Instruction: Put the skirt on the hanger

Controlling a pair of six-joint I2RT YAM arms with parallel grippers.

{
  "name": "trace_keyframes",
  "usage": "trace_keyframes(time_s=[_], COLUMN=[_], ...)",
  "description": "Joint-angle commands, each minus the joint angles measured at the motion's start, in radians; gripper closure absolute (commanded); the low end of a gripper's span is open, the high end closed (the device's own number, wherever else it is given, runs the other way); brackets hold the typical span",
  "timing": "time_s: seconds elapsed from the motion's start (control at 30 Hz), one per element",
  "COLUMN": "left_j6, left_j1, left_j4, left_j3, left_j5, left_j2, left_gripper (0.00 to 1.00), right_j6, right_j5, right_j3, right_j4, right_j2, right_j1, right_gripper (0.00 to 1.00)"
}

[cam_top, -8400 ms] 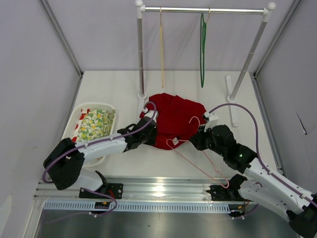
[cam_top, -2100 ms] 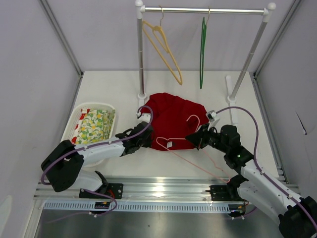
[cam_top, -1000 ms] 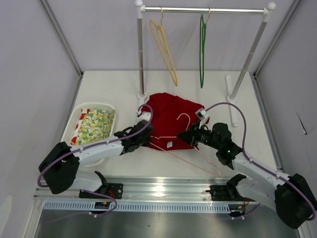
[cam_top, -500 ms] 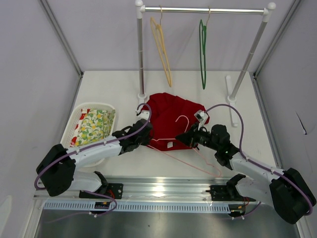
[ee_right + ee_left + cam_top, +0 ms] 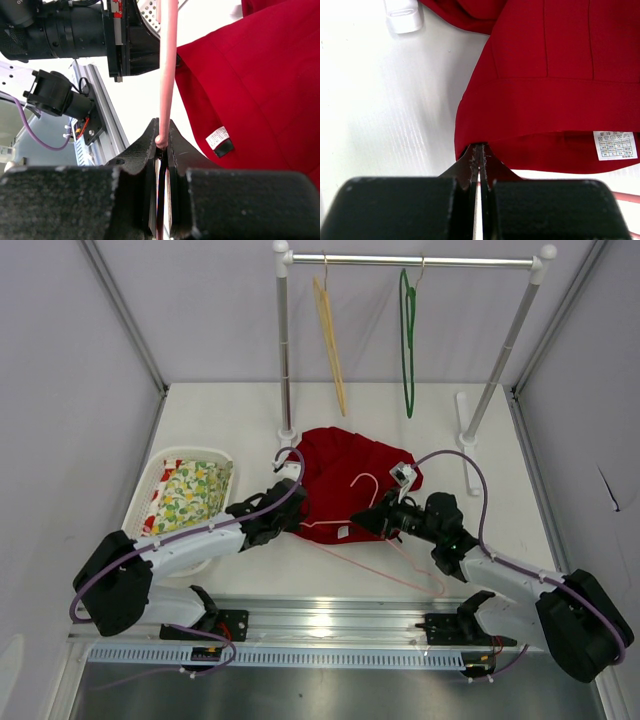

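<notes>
The red skirt [image 5: 345, 470] lies flat on the table in front of the rack. My left gripper [image 5: 291, 516] is shut on its near left hem; the left wrist view shows the fingertips [image 5: 479, 148] pinching the edge of the skirt [image 5: 555, 75]. My right gripper [image 5: 374, 519] is shut on the pale pink hanger [image 5: 366, 478], which lies tilted across the skirt's near edge, its hook over the cloth. In the right wrist view the hanger's wire [image 5: 167, 70] rises from my closed right gripper [image 5: 161, 141], beside the skirt [image 5: 260, 85].
A white basket [image 5: 150, 476] at the left holds a yellow-green floral cloth [image 5: 192, 490]. The clothes rack's rail [image 5: 470, 260] at the back carries a yellow hanger [image 5: 331, 345] and a dark green hanger [image 5: 408, 340]. Its posts and feet flank the skirt.
My right gripper has carried the pink hanger left, to the skirt's near hem. My left gripper has stayed on the hem. The yellow hanger has swung and now hangs edge-on.
</notes>
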Motion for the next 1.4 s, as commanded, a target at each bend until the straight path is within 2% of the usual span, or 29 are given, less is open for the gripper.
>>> trace_keyframes(time_s=[0.0,0.33,0.7,1.17,1.37], left_j6=[0.023,0.012,-0.009,-0.009,-0.005], left_j1=[0.008,0.043,0.12,0.139,0.14], left_j4=[0.001,-0.006,0.02,0.04,0.027], left_j3=[0.046,0.024,-0.031,-0.043,-0.039], left_j5=[-0.006,-0.009,0.084,0.132,0.126], left_j2=[-0.037,-0.069,-0.112,-0.101,-0.095], left_gripper=[1.0,1.0,1.0,1.0,1.0], right_j6=[0.019,-0.023,-0.04,-0.003,0.009], right_j5=[0.001,0.038,0.029,-0.008,-0.013], right_j3=[-0.003,0.009,0.012,0.058,0.06], right_j4=[0.123,0.05,-0.022,0.127,0.139], right_j2=[0.013,0.016,-0.073,0.096,0.102], right_j1=[-0.002,-0.007,-0.022,-0.032,-0.033], right_gripper=[1.0,1.0,1.0,1.0,1.0])
